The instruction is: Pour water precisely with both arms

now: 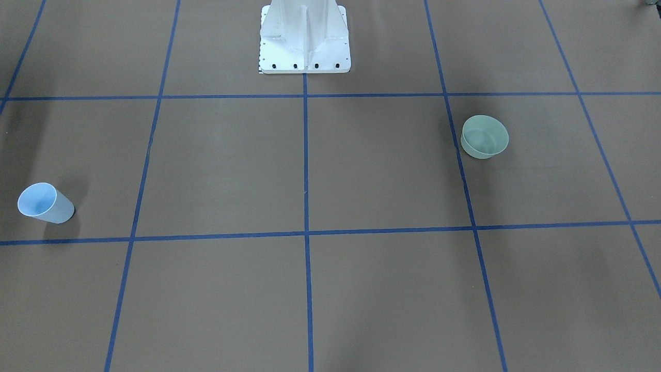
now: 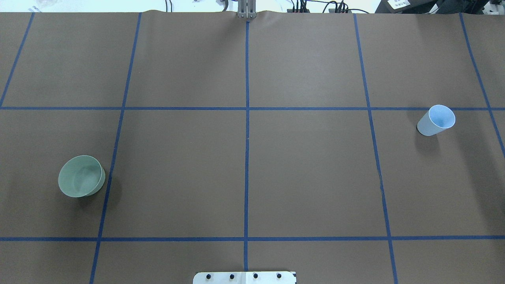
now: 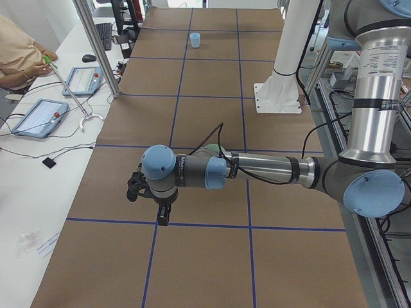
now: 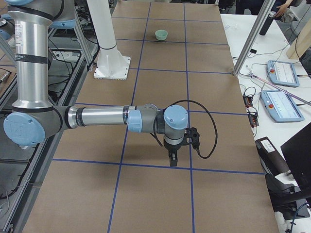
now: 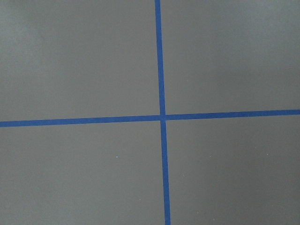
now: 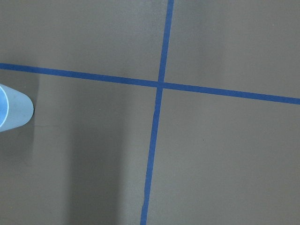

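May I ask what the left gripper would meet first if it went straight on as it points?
Probably the brown table cover, near a blue tape crossing; the left gripper points down and its wrist view shows nothing else.

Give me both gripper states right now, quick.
Left gripper: cannot tell, seen only from the side.
Right gripper: cannot tell, seen only from the side.

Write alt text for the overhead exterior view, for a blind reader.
A green bowl stands at the left and a light blue cup at the right of a brown table marked with a blue tape grid. A white base plate shows at the bottom edge.
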Controlling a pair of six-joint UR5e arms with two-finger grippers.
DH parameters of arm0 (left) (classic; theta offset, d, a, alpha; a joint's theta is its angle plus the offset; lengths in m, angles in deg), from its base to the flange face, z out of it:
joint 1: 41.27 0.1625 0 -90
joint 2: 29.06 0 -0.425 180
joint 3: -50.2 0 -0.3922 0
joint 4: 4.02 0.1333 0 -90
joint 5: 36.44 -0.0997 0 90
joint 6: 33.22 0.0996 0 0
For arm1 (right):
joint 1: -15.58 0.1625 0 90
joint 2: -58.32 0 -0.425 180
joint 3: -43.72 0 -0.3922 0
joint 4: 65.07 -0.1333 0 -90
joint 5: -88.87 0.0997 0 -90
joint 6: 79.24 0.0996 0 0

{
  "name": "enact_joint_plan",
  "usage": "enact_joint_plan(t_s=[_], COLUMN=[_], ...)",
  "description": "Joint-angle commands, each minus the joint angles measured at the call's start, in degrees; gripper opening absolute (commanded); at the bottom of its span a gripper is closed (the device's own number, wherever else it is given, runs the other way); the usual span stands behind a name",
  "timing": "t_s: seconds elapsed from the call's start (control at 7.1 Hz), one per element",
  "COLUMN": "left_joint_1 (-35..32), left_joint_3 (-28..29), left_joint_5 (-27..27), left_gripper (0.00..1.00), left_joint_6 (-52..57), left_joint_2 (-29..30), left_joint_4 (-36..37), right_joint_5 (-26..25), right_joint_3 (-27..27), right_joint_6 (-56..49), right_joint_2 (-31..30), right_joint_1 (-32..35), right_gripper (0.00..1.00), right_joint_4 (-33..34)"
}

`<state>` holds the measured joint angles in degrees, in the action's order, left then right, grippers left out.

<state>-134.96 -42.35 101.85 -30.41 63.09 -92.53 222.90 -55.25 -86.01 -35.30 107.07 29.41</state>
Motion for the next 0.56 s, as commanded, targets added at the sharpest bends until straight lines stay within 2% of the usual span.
enact_joint_plan(t_s=[0.0, 0.42], left_joint_1=[0.00, 0.00], left_joint_3=[0.00, -0.78], left_joint_5=[-0.21, 0.05], left_gripper=[1.00, 1.00], left_joint_6=[0.00, 0.00], left_joint_2=[-0.05, 0.57], left_joint_4=[0.01, -0.42], right_joint_5=[0.00, 0.09], right_joint_3=[-0.09, -0.18], right_joint_6=[0.00, -0.09], right_joint_2=[0.01, 0.10], right_joint_1=[0.00, -0.09], right_gripper=[1.00, 1.00], right_joint_4=[0.00, 0.35])
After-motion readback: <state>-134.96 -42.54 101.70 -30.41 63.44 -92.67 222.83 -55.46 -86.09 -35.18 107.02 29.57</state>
